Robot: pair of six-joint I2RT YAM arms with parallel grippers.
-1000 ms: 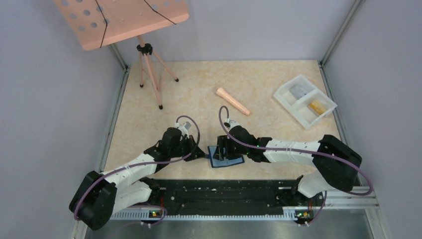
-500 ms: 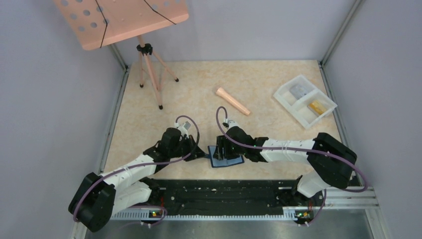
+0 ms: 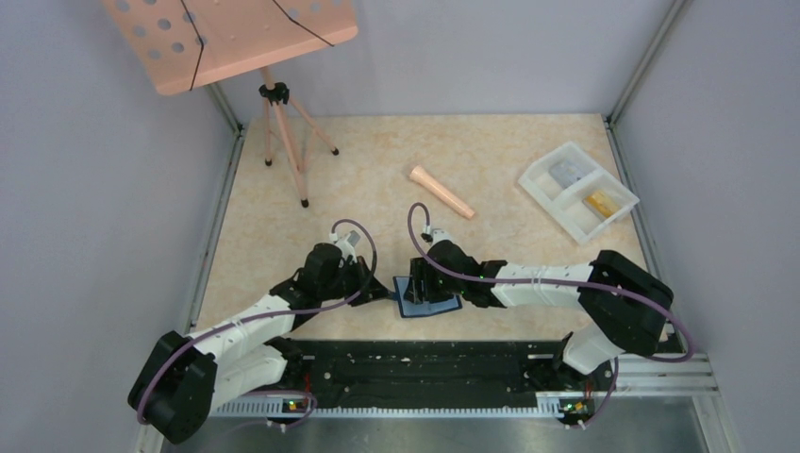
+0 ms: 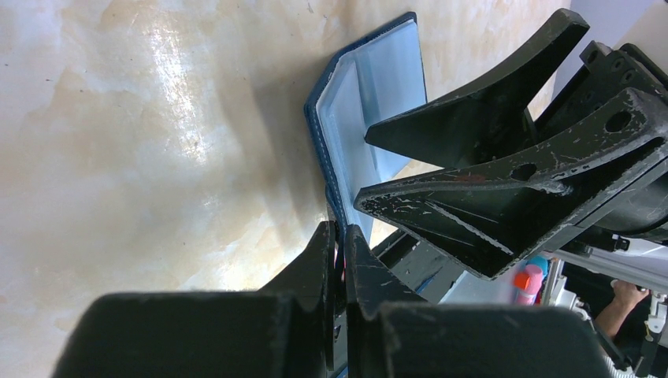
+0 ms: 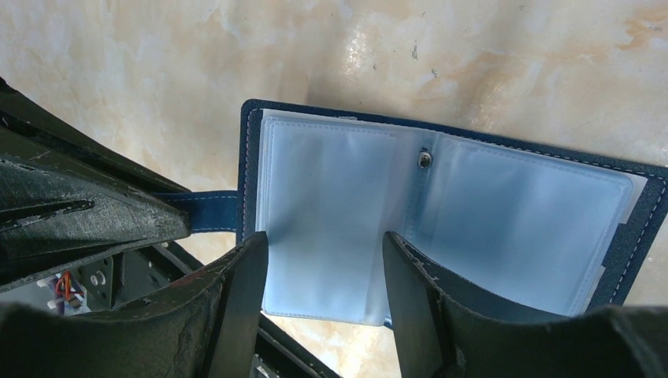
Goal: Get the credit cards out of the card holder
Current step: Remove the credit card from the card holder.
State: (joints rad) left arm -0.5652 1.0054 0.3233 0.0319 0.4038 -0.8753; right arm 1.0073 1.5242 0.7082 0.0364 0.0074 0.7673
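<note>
The dark navy card holder (image 3: 436, 302) lies open on the table between the arms. Its pale blue pockets (image 5: 441, 213) face up, and I cannot tell whether cards are in them. My left gripper (image 3: 385, 293) is shut on the holder's closing tab (image 5: 201, 211), as the left wrist view (image 4: 337, 236) shows. My right gripper (image 5: 324, 244) is open and low over the holder, with its fingers on either side of the left pocket page. A grey-silver card (image 3: 566, 171) and a tan-gold card (image 3: 600, 202) lie in the white tray.
The white two-compartment tray (image 3: 551, 209) stands at the back right. A peach cone-shaped stick (image 3: 441, 192) lies behind the holder. A pink music stand on a tripod (image 3: 283, 123) stands at the back left. A black rail (image 3: 425, 363) runs along the near edge.
My right arm has shifted slightly left over the holder. The left gripper keeps its hold on the tab and has not moved.
</note>
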